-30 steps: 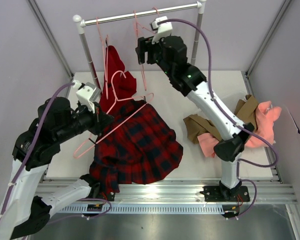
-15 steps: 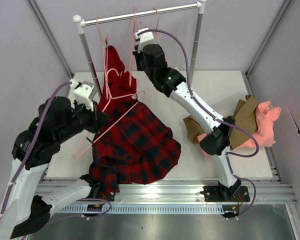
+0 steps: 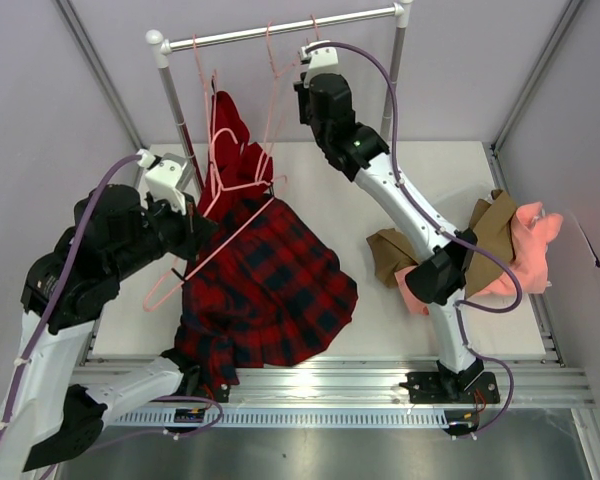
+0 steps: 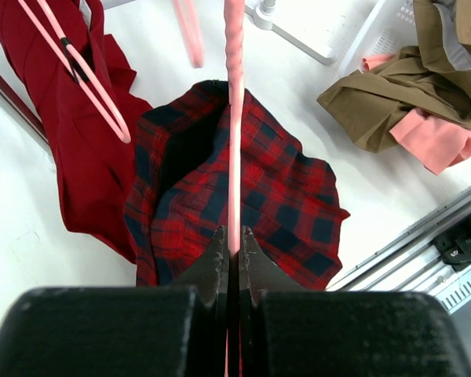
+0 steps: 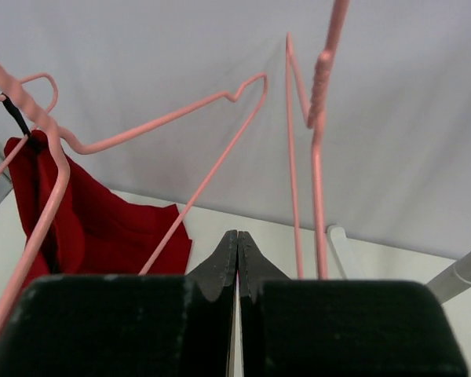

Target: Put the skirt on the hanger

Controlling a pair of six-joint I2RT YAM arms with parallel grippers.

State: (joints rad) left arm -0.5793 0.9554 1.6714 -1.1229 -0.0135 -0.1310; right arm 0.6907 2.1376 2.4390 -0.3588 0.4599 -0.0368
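Starting with the top view: the skirt (image 3: 270, 290) is seen heaped on the table (image 3: 330, 170), in front of the left half of the clothes rail (image 3: 280, 30). The hanger (image 3: 230, 236) is laid slantwise across the skirt's edge nearest the rail, and it is pinched by the left gripper (image 3: 193, 240), just left of the plaid. The right gripper (image 3: 302, 95) is poised high, close under the rail and well apart from the skirt.

Over to the left wrist view: the left gripper (image 4: 233, 239) is clamped on the hanger's (image 4: 234, 118) pink bar, with the skirt (image 4: 243, 204) spread directly beneath it.

Now the right wrist view: the right gripper (image 5: 237, 239) is pressed together tip to tip, among spare hangers (image 5: 322, 157).
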